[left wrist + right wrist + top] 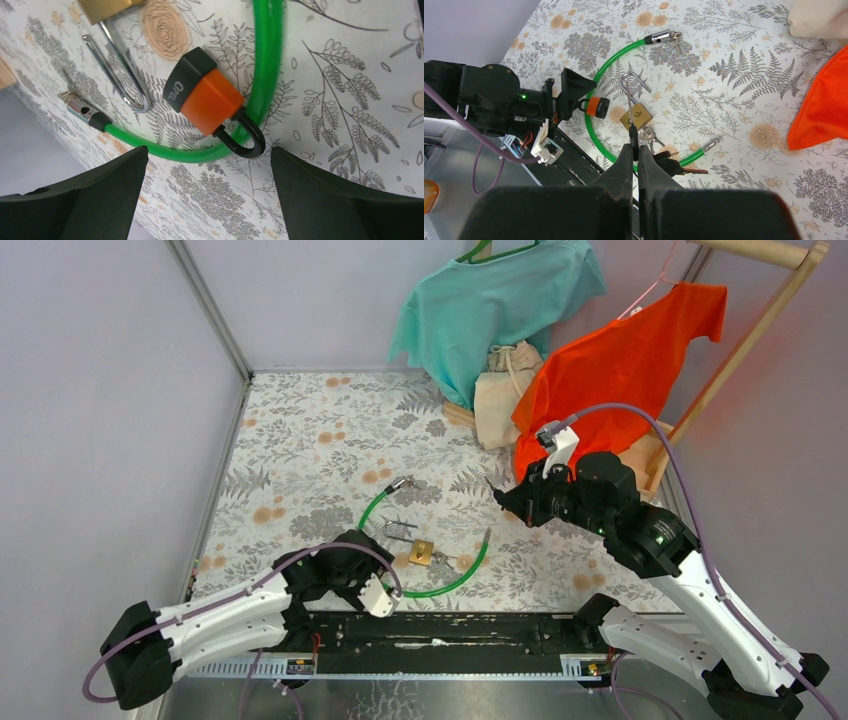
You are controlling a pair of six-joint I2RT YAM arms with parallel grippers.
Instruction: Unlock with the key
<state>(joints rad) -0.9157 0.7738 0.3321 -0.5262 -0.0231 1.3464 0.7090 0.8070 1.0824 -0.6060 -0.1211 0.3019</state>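
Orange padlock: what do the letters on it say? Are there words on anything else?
"OPE" on the black top of the orange padlock; further letters, if any, are out of sight.
Brass padlock: too small to read.
Nothing else shows writing.

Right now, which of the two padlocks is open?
The brass padlock: its silver shackle stands free at one end. The orange padlock has both ends of its black shackle in its body, lying across the green cable.

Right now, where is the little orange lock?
In the left wrist view the orange padlock sits just ahead of the open left end effector, its black shackle lying across the green cable.
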